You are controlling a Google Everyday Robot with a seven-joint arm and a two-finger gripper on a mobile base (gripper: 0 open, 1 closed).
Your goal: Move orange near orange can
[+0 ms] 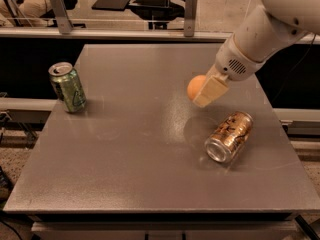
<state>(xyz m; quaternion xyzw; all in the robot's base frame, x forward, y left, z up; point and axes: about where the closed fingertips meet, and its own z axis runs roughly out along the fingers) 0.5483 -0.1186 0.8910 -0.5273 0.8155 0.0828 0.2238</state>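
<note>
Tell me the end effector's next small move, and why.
Probably lower straight down. The end effector holds the orange above the table, just up-left of the orange can lying on its side, and bare surface sits beneath it.

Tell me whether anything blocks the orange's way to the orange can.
Nothing visible does. The gripper holds the orange above bare table, close to the lying orange can; the green can stands far off across the table.
</note>
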